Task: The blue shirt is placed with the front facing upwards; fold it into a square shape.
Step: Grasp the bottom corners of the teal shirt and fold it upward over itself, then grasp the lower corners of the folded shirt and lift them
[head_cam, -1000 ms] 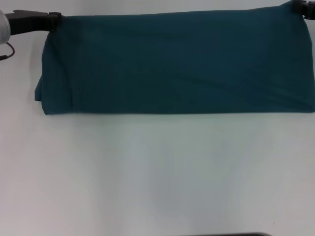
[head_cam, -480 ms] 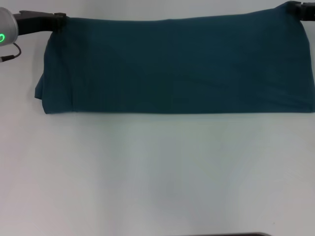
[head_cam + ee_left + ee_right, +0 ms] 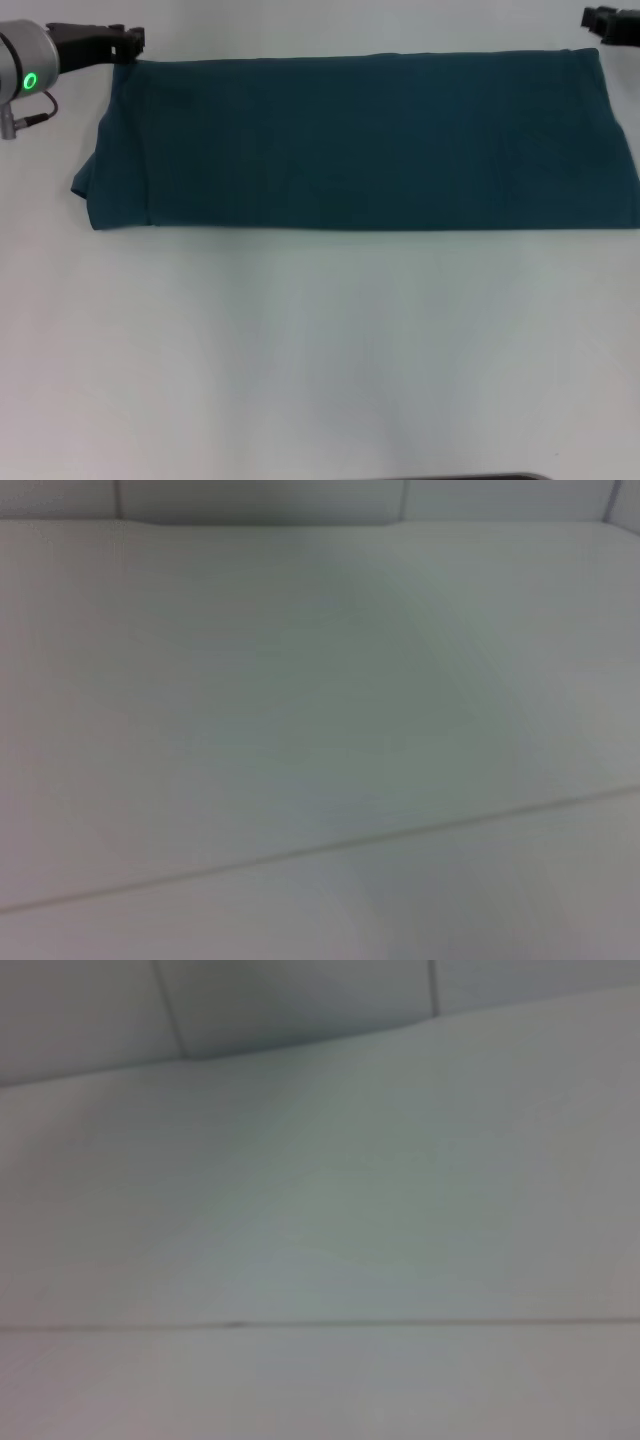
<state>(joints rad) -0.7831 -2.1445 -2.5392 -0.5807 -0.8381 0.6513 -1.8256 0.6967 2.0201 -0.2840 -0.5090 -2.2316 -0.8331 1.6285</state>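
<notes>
From the head camera, the blue shirt point(image 3: 365, 140) lies flat on the white table point(image 3: 320, 350). It is folded into a long, wide band that runs across the far part of the table. No letters show on it, only plain teal cloth. Its right end goes to the edge of the picture. At its left end a small bit of cloth sticks out near the front corner.

The left gripper point(image 3: 130, 40) is at the far left corner of the shirt. Its dark tip is just beside the corner and touches the cloth. I cannot tell if its jaws are apart or closed. A green light glows on the grey wrist behind it.

The right gripper point(image 3: 603, 20) is at the far right, near the far right corner of the shirt. There is a small gap of table between it and the cloth. Only a dark bit of it shows, so I cannot tell how its jaws stand.

The left wrist camera shows only pale table top with a thin line across it.

The right wrist camera shows the same kind of pale surface with a thin line. No shirt shows there.
</notes>
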